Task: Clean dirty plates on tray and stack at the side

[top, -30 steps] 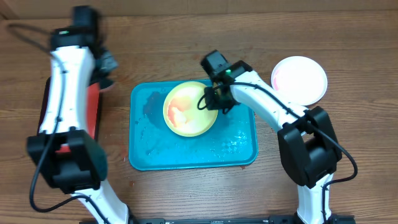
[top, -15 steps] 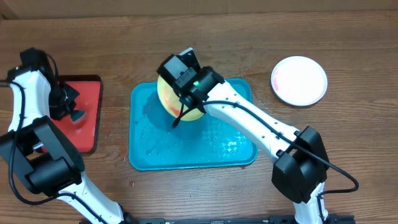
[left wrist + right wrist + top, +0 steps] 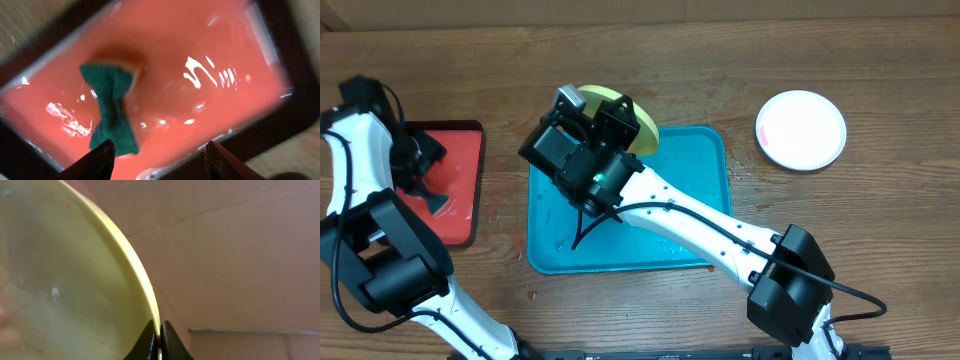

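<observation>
Since half a second ago the right arm has swung up and left, lifting the yellow-green plate (image 3: 645, 130) to the upper centre of the frame; it stands tilted on edge over the top rim of the teal tray (image 3: 690, 190); the right gripper (image 3: 160, 334) is clenched on the plate's rim; the left gripper (image 3: 160, 155) hangs released, fingers spread, over the red tray (image 3: 465, 150), where a green sponge (image 3: 112, 110) lies; the white plate (image 3: 801, 130) sits on the table (image 3: 880, 230) at upper right.
</observation>
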Motion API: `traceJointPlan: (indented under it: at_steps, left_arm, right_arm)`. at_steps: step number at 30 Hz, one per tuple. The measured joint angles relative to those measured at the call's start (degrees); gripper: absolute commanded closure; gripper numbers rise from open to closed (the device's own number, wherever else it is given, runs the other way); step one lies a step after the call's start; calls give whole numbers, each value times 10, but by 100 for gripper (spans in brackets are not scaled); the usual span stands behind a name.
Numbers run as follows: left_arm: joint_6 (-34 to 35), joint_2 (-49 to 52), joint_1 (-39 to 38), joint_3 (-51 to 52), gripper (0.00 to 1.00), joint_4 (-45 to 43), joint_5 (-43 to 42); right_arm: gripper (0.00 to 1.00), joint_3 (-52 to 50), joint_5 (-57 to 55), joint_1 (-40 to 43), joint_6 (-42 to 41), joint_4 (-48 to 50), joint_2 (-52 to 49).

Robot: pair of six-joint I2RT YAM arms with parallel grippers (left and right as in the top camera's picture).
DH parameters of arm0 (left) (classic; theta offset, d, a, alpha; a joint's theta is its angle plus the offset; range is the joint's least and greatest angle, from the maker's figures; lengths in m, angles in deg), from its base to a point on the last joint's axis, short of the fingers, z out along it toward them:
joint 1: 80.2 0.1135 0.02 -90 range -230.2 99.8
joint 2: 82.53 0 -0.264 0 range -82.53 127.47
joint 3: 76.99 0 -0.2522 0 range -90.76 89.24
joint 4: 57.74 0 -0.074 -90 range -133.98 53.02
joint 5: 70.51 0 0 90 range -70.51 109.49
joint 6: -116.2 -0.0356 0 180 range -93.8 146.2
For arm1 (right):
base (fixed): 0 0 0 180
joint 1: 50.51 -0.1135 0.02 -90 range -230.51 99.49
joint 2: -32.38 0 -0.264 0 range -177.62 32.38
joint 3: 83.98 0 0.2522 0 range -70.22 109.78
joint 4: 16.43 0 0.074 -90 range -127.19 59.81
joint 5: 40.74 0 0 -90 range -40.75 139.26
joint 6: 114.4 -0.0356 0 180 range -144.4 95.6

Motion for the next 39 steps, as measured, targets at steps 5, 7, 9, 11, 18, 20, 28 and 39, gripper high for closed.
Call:
traceJointPlan:
  at_steps: [5, 7, 9, 11, 18, 20, 28, 39]
  left_arm:
    - [-4, 0, 0, -42, 0, 7, -37]
    - [-4, 0, -1, -42, 0, 10, -48]
    - [-4, 0, -2, -42, 0, 11, -55]
    - [-4, 0, -2, -42, 0, 11, -59]
    - [-4, 0, -2, -42, 0, 11, -64]
    - [-4, 0, -2, -42, 0, 13, -65]
    - [-4, 0, -2, -42, 0, 22, -68]
    - [5, 0, -2, -42, 0, 22, -69]
  right_arm:
    - [96, 1, -27, -11, 27, 1, 0]
    - [96, 3, 13, -18, 21, -28, 1]
    - [96, 3, 78, -23, 16, -57, 1]
    - [96, 3, 105, -25, 12, -57, 1]
    - [96, 3, 169, 45, -86, 3, 23]
    - [96, 3, 250, 86, -117, -19, 33]
    - [96, 5, 633, 439, -280, -165, 49]
    - [96, -97, 799, 746, -341, -169, 50]
